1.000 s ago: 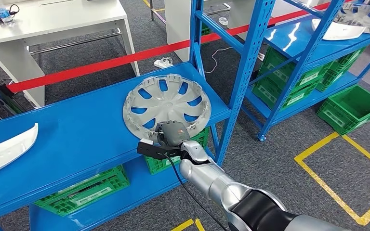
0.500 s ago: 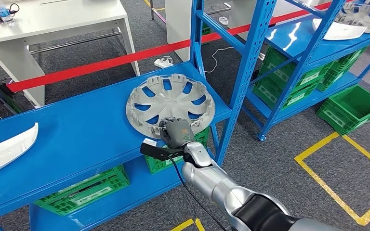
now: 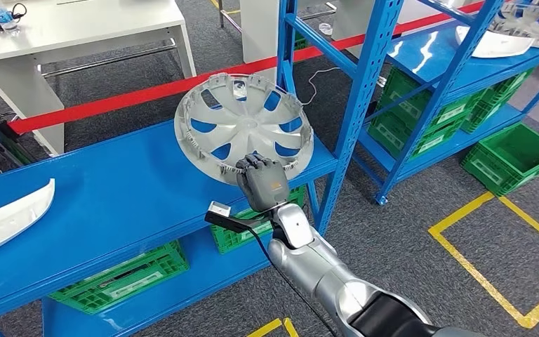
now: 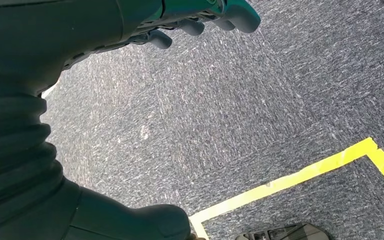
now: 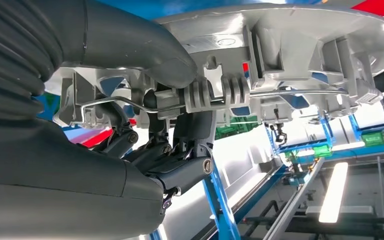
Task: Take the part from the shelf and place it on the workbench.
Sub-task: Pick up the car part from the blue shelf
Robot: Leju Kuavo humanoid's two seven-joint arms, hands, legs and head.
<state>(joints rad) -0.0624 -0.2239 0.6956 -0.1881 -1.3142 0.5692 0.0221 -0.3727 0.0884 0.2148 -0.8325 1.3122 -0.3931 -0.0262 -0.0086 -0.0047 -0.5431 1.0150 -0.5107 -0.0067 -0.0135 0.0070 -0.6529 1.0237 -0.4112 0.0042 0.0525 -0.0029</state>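
Fingers (image 3: 253, 166) of my right hand (image 3: 262, 184) are curled over the near rim of the wheel cover (image 3: 244, 126), with my thumb (image 5: 130, 40) pressed against its outer underside, so the part is pinched at one edge only. Beyond my fingertips the cover tilts up and away, its far edge raised well above the blue shelf (image 3: 98, 189) and its near edge just over the shelf's front lip. Beside my grip, toward my right, stands the blue upright post (image 3: 354, 105), near the cover's rim. My left hand (image 4: 200, 22) hangs by my side over the grey carpet (image 4: 240, 110), fingers loosely curled and holding nothing. As I judge it, the lift is under way and the carry has not begun. To do this well I should keep the pinch firm, since a broad disc held by one edge will want to swing and twist; draw it straight back toward me before turning, so the rim clears that post; and keep it tilted steadily, not letting the far edge drop back onto the shelf. The thin wire ring (image 5: 280, 92) near my thumb could snag, so I should avoid shifting my grip.
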